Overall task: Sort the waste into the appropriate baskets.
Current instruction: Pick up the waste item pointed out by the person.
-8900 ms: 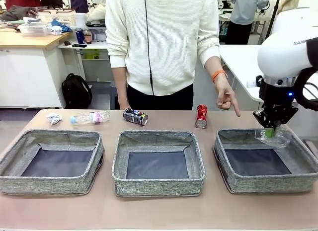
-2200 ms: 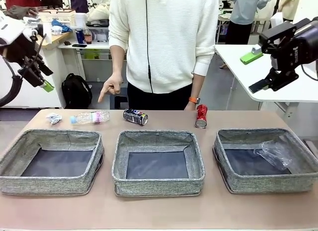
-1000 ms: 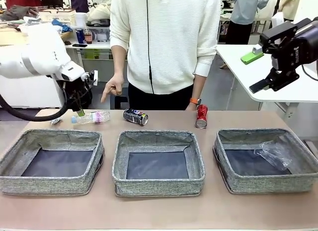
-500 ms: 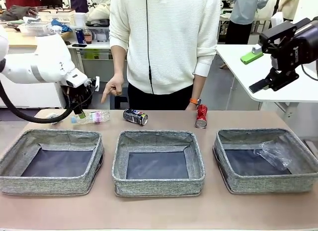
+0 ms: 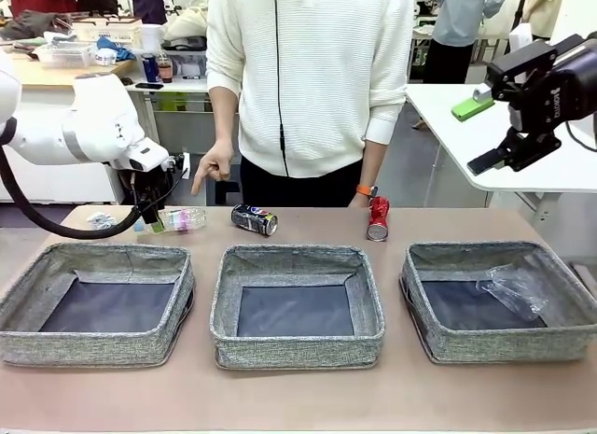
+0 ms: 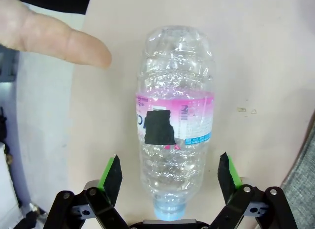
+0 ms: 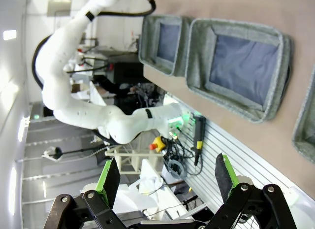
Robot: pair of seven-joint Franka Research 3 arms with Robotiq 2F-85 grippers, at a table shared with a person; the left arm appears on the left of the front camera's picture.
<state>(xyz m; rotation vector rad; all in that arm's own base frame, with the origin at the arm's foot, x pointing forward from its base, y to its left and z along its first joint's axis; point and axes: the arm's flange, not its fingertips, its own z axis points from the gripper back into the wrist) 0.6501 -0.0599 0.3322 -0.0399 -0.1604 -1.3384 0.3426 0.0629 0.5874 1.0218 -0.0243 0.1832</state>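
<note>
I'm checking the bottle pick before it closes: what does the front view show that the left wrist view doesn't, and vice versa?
Front view's extras: dark can, red can, paper wad, film in the right basket, right gripper raised, jaws open. Left wrist view's extras: the label's black patch, clear gaps between bottle and open jaws. Shared: bottle, left gripper, the person's pointing hand.

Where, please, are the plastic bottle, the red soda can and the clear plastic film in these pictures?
plastic bottle (image 6: 189, 118), left wrist view, on its pink label band.
red soda can (image 5: 378, 219), front view, on the middle of its side.
clear plastic film (image 5: 515, 292), front view, on its crumpled middle.
</note>
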